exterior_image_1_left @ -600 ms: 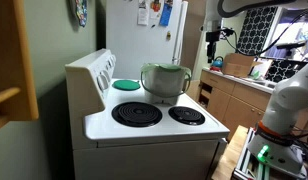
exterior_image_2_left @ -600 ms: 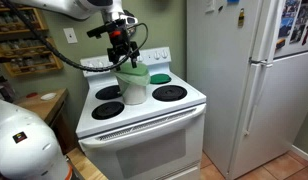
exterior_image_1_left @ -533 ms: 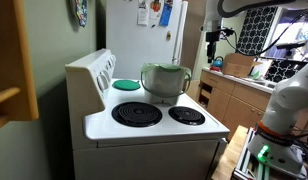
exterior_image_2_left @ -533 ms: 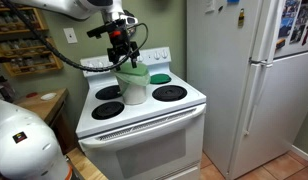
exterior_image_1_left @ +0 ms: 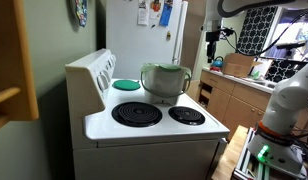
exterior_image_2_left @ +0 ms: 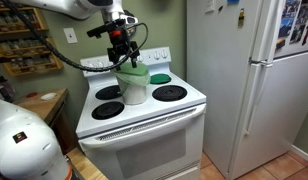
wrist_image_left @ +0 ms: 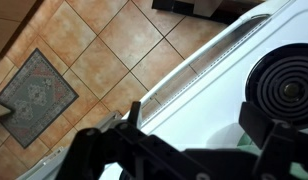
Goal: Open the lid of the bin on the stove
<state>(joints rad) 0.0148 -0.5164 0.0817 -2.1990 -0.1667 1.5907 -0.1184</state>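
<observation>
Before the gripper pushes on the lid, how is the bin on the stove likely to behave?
The bin looks small and probably light, so a sideways push may slide or tip it on the stove. Its domed lid looks rigid and smooth, so the gripper hovering above could slip off it.

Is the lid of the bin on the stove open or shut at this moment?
Shut. In an exterior view the green lid sits down on the cream bin, with no gap showing between them.
</observation>
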